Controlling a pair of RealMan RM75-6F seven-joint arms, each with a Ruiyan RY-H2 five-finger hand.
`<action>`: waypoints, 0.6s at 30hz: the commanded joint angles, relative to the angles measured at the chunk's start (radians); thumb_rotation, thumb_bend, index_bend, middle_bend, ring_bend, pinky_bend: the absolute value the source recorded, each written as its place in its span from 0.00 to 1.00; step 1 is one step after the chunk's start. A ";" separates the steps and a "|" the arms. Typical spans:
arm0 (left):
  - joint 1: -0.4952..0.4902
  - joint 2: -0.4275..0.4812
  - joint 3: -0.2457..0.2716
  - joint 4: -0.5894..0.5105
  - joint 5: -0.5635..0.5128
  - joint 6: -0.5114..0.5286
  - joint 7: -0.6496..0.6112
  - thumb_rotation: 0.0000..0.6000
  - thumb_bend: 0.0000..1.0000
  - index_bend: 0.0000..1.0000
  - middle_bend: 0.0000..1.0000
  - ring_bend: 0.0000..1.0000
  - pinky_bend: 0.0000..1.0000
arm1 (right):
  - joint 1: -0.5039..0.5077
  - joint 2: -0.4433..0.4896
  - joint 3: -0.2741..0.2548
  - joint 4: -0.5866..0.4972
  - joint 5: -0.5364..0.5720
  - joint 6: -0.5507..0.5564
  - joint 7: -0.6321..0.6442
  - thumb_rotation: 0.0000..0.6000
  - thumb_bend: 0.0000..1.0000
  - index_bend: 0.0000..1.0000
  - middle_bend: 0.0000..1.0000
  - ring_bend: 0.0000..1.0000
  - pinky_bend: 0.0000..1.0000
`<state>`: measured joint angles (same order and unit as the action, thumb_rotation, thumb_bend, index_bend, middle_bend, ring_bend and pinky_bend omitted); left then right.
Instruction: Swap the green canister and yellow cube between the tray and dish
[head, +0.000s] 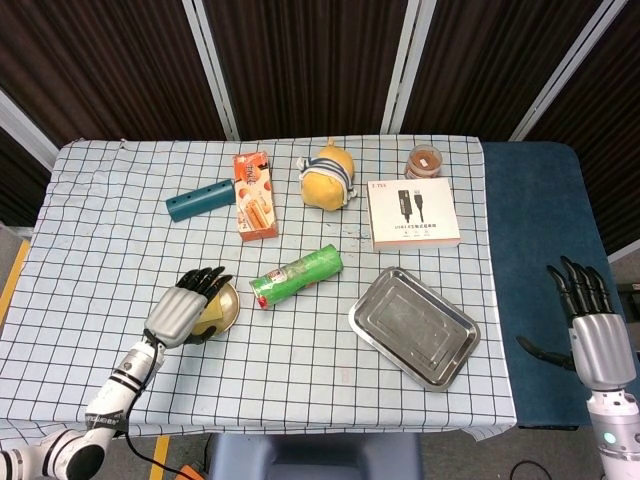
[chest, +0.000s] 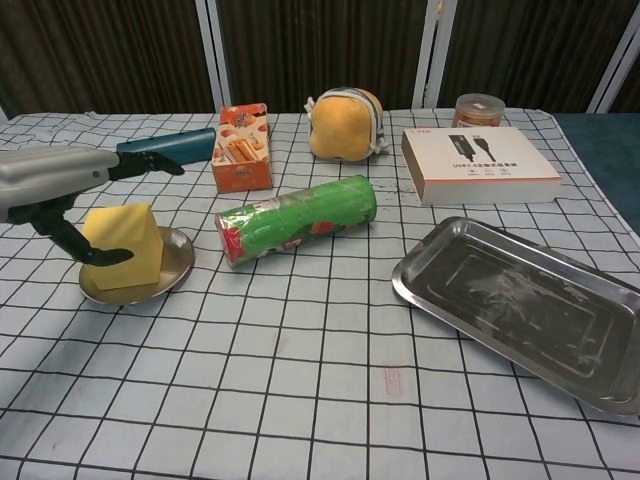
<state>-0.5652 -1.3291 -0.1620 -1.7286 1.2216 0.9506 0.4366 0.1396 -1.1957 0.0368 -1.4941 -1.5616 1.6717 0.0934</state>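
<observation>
The yellow cube (chest: 135, 240) stands on the small round dish (chest: 172, 272) at the left. My left hand (chest: 58, 185) reaches in over it from the left, fingers stretched above its top and the thumb low against its near side, without a closed grip. In the head view the left hand (head: 186, 306) covers most of the yellow cube (head: 213, 313) and the dish (head: 229, 302). The green canister (head: 297, 276) lies on its side on the cloth between dish and tray. The steel tray (head: 414, 327) holds nothing. My right hand (head: 594, 325) hangs open off the table's right side.
At the back are a teal case (head: 200, 200), an orange carton (head: 255, 195), a yellow pouch (head: 328, 180), a white cable box (head: 412, 213) and a brown-filled jar (head: 425, 160). A blue surface (head: 545, 250) borders the table on the right.
</observation>
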 joint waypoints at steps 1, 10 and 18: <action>-0.029 -0.024 0.007 0.015 -0.058 -0.023 0.038 1.00 0.33 0.00 0.00 0.00 0.10 | -0.002 0.002 0.002 0.000 -0.004 -0.007 0.002 1.00 0.11 0.00 0.00 0.00 0.00; -0.064 -0.063 0.029 0.092 -0.162 -0.046 0.063 1.00 0.32 0.00 0.00 0.00 0.10 | -0.006 0.007 0.004 -0.008 -0.021 -0.033 -0.006 1.00 0.11 0.00 0.00 0.00 0.00; -0.073 -0.115 0.039 0.168 -0.165 0.004 0.072 1.00 0.32 0.00 0.00 0.00 0.16 | -0.007 0.006 0.007 -0.013 -0.026 -0.055 -0.026 1.00 0.11 0.00 0.00 0.00 0.00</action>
<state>-0.6378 -1.4366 -0.1254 -1.5679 1.0507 0.9458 0.5097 0.1323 -1.1893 0.0438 -1.5067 -1.5874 1.6170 0.0676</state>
